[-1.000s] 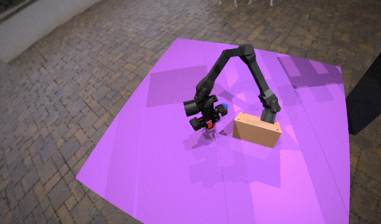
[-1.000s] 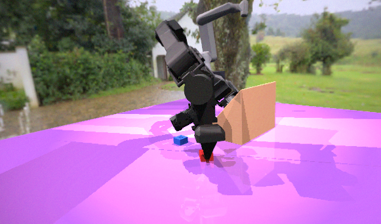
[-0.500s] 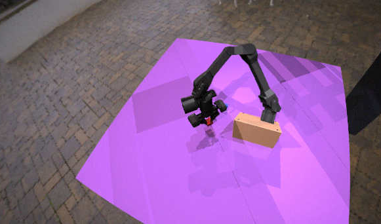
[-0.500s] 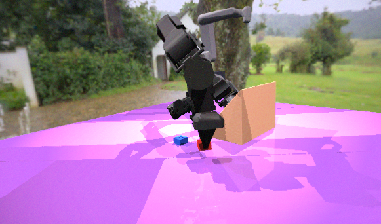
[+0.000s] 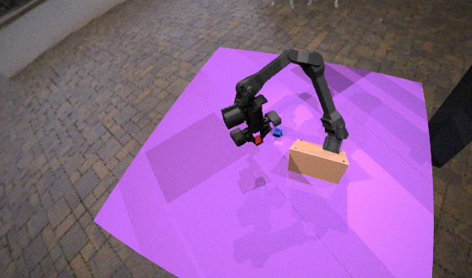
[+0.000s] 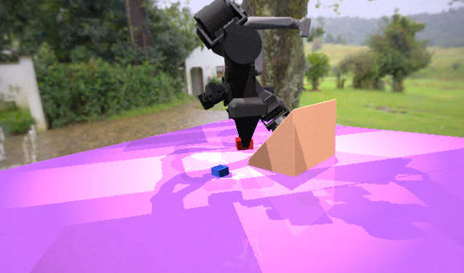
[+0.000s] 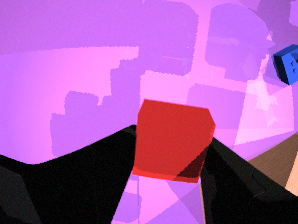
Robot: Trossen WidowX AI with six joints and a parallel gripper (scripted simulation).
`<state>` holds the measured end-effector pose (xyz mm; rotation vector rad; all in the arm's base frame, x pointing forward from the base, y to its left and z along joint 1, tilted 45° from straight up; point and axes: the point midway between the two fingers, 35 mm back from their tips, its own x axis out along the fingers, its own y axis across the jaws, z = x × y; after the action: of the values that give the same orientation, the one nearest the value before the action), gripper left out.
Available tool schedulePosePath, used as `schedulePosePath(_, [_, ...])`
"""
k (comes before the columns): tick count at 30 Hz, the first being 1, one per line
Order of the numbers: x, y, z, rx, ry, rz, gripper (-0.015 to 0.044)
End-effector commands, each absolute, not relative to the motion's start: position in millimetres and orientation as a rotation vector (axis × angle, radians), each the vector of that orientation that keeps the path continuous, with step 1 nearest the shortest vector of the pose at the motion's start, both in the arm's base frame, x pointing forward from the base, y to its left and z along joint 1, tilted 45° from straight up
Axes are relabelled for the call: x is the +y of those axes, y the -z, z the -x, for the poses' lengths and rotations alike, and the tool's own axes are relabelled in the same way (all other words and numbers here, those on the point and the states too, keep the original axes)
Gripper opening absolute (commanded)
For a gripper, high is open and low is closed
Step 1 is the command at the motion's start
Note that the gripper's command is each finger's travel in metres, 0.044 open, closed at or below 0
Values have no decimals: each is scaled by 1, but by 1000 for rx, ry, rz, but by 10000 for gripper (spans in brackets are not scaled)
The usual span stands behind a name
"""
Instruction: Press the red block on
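Pincer (image 5: pixel 259 137) (image 6: pixel 245 144) (image 7: pixel 170 139) clamped on red block (image 5: pixel 258 141) (image 6: pixel 239 144) (image 7: pixel 172 140): smooth, flat-faced, boxy. Blue block (image 5: pixel 277 132) (image 6: pixel 220 171) (image 7: pixel 290 65) rests apart on the purple tabletop (image 5: pixel 184 179) (image 6: pixel 109 235) (image 7: pixel 30 90), small raised marks on its top. Tan wedge-shaped stand (image 5: pixel 317 164) (image 6: pixel 315 136) near, flat-sided. Matte black arm (image 5: pixel 270 73) (image 6: pixel 242 45). No readable writing.

Purple tabletop (image 5: pixel 200 228) (image 6: pixel 148 239) (image 7: pixel 30 100) — tan wedge (image 5: pixel 318 164) (image 6: pixel 314 137), brick paving (image 5: pixel 90 102) — leafy trees (image 6: pixel 398 48)

The jaws (image 5: pixel 258 139) grip the red block (image 5: pixel 258 141) near the blue block (image 5: pixel 277 132).
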<state>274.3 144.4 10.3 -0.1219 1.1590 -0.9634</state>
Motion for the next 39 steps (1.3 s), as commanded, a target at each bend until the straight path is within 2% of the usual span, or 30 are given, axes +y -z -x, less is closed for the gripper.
schedulePosePath(1, [155, -25, -272, 1157, 961, 111, 0])
schedulePosePath(6, [153, -27, -272, 1164, 953, 122, 0])
schedulePosePath(39, [19, -70, -242, 1432, 560, 635, 0])
